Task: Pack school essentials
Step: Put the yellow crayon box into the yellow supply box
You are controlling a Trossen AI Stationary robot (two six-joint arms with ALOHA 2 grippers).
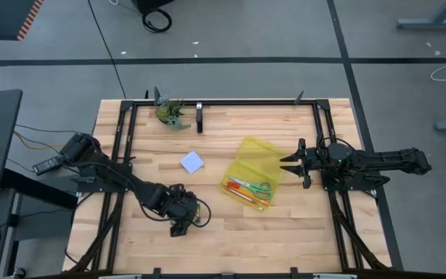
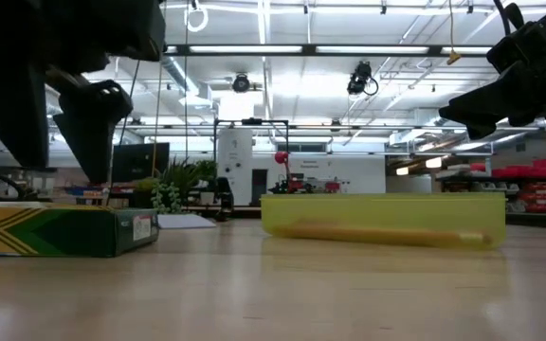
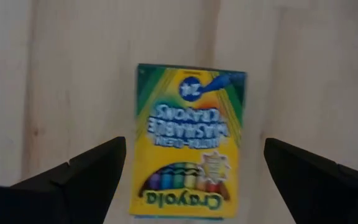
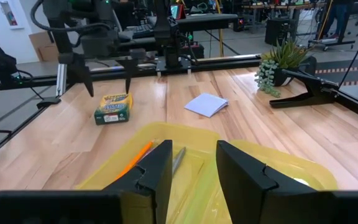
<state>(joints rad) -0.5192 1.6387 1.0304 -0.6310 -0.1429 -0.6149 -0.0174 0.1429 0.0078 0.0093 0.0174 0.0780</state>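
Left tool [image 1: 183,225] hides the crayon box [image 3: 189,143] from above

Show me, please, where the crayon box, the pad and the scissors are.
crayon box [image 3: 188,143]: left wrist view, middle of its printed yellow face.
pad [image 4: 206,104]: right wrist view, middle of its top sheet.
scissors [image 1: 261,187]: high view, green handle, inside the yellow pouch [image 1: 263,152].

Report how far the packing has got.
Done: the scissors and pencils lie in the yellow pouch. In hand: the left hand, open, hovers over the crayon box, not yet gripped. Left: the box and the white pad on the table. The right hand waits at the pouch, open.
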